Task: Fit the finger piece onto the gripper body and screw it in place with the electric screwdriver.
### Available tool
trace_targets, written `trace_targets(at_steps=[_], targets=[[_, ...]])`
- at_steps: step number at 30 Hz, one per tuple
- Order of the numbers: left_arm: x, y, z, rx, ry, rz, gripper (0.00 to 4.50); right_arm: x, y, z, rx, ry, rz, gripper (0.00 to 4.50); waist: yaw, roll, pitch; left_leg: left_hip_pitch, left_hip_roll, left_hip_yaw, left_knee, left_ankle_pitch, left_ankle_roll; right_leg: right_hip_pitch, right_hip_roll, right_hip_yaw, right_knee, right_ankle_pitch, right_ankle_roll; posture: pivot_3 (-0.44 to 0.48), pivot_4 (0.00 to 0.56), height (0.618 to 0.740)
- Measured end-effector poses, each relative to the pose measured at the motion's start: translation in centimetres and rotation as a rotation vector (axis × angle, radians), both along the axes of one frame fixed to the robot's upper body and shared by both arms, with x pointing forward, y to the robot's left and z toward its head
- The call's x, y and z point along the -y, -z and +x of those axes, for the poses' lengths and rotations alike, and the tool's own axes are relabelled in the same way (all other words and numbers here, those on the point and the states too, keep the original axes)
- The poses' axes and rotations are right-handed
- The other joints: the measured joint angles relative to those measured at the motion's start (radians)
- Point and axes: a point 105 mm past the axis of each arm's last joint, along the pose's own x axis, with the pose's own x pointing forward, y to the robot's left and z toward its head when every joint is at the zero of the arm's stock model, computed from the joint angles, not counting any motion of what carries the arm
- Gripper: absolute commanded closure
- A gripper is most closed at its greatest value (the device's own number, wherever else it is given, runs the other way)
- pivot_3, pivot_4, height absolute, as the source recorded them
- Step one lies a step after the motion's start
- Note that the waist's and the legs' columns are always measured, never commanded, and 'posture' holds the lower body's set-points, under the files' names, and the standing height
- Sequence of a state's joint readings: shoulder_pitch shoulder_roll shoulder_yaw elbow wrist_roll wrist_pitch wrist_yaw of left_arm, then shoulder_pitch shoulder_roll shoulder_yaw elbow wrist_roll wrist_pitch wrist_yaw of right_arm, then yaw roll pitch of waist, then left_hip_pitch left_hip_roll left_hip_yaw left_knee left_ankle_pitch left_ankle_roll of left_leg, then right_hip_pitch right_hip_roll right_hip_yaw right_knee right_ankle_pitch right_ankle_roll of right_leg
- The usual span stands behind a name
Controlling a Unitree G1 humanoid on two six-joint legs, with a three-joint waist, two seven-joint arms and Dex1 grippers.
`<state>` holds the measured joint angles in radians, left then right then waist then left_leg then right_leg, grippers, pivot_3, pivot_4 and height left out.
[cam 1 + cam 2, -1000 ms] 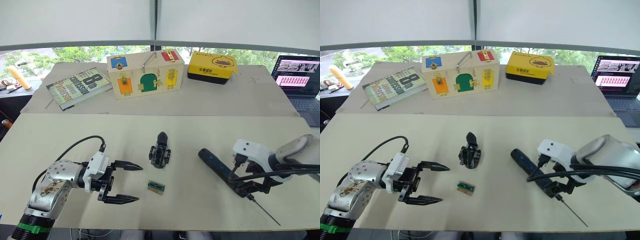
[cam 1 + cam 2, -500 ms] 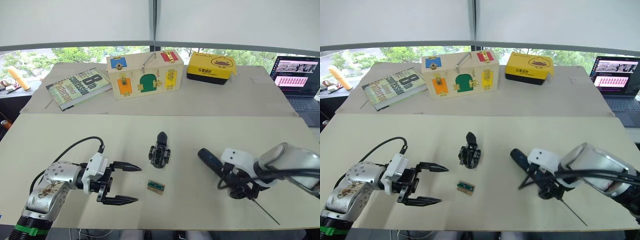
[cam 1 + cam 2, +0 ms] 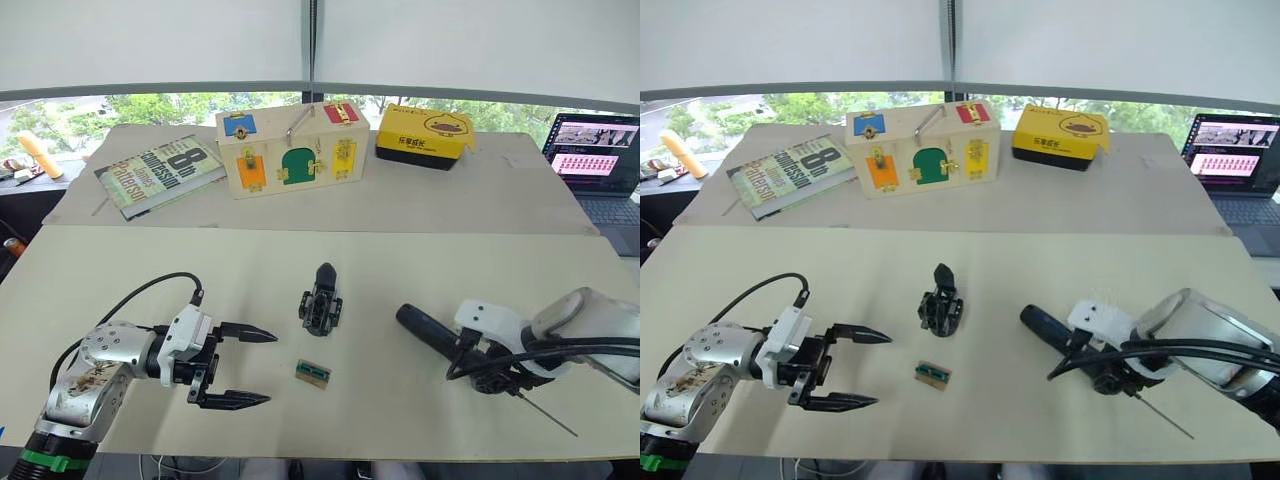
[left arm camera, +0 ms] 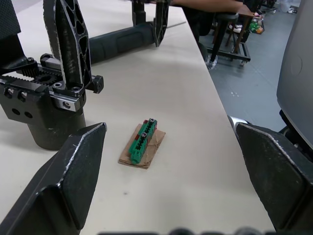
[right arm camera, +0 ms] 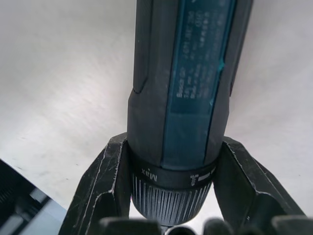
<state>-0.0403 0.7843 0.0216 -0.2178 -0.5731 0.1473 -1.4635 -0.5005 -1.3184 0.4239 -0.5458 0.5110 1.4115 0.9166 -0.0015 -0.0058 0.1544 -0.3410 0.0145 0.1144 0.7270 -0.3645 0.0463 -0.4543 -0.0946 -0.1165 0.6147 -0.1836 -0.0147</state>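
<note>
- Reading labels first: "Max" printed on ribbed collar of the dark navy pen-shaped electric screwdriver [image 5: 183, 98]; teal strip on its barrel has small text, too fine to read.
- Book w/ large "8" on cover [image 3: 160, 174] lies at far left of the back worktop [image 3: 500, 200]; other cover words not clear.
- Yellow box w/ duck face drawing [image 3: 424, 134] at back right; its writing unreadable.
- Wooden latch box w/ coloured doors [image 3: 292, 148] sits betw. book & yellow box.
- Open laptop [image 3: 597, 155] at far right edge, screen lit.
- Right end effector [image 5: 171, 193]: black fingers [image 5: 105, 186] pressed onto both sides of screwdriver at the collar, pinching it. Screwdriver lies across front worktop [image 3: 120, 270], handle end toward centre, thin metal bit [image 3: 548, 419] pointing to the front right edge.
- Left end effector [image 3: 240, 366]: fingers spread wide, holding nothing, low over front worktop at left.
- Chunky black gripper body w/ pointed finger sticking up [image 3: 321, 299] stands mid-worktop, betw. the two arms, apart from both.
- Small green-and-tan rectangular block [image 3: 312, 374] lies just in front of gripper body, not touching it; in left wrist view it sits betw. the spread fingertips.
</note>
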Motion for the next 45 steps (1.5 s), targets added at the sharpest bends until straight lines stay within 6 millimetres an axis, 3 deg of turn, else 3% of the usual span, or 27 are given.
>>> trace_targets(at_steps=[5,9,12,17,22,26,35,45], targets=[[-0.7,0.6,0.5,-0.010,-0.026,0.016,0.00,-0.7,-3.9,-0.6,0.078,0.031,0.245,2.55,0.006,0.002,0.000,-0.001,0.001,-0.001,0.001,0.000,0.000,0.000,0.002,-0.001,0.000,0.000,0.000,0.000,0.150,0.740],[-1.5,1.8,1.0,-0.012,-0.049,0.033,0.00,-4.0,-6.8,-1.9,0.214,-0.108,0.620,2.55,0.011,0.001,0.000,0.000,0.001,-0.001,0.001,0.000,0.000,0.001,0.003,0.000,0.000,0.000,0.000,0.000,0.150,0.740],[-2.0,2.8,1.4,-0.007,-0.068,0.053,0.00,-6.3,-7.5,-3.2,0.303,-0.265,0.803,2.55,0.014,0.001,0.000,0.000,0.000,-0.001,0.001,0.000,0.000,0.003,0.003,0.000,0.000,0.001,0.000,0.000,0.150,0.740],[-0.4,3.9,1.8,0.015,-0.064,0.033,0.00,-9.9,-9.8,-3.5,0.584,-0.432,1.166,2.55,0.012,0.000,0.000,0.007,-0.001,-0.001,0.001,0.000,0.000,0.012,0.003,0.001,-0.003,0.002,0.002,0.000,0.150,0.740],[1.2,5.0,1.9,0.059,-0.038,0.053,0.00,-13.6,-9.6,-3.9,0.709,-0.625,1.269,2.55,0.008,0.000,0.000,0.009,0.000,-0.001,0.001,0.000,0.000,0.013,0.004,0.001,-0.001,0.001,0.001,0.000,0.150,0.740],[2.2,5.5,2.0,0.053,-0.028,0.057,0.00,-15.2,-9.3,-3.5,0.792,-0.693,1.384,2.55,0.006,0.001,0.000,0.010,-0.001,-0.001,0.001,0.000,0.000,0.014,0.004,0.001,0.000,0.001,0.001,0.000,0.150,0.740],[3.8,6.2,2.7,0.050,-0.026,0.091,0.00,-16.7,-7.1,-3.1,0.690,-0.883,1.438,2.55,0.002,0.001,0.000,0.012,-0.001,-0.001,0.001,0.000,0.000,0.014,0.004,0.000,0.000,0.001,0.000,0.000,0.150,0.740],[5.1,6.4,2.7,0.044,0.001,0.089,0.00,-16.9,-6.4,-2.0,0.685,-0.892,1.409,2.55,0.007,0.001,0.000,0.012,-0.001,-0.001,0.001,0.000,0.000,0.015,0.003,0.000,0.000,0.001,0.000,0.000,0.150,0.740]])
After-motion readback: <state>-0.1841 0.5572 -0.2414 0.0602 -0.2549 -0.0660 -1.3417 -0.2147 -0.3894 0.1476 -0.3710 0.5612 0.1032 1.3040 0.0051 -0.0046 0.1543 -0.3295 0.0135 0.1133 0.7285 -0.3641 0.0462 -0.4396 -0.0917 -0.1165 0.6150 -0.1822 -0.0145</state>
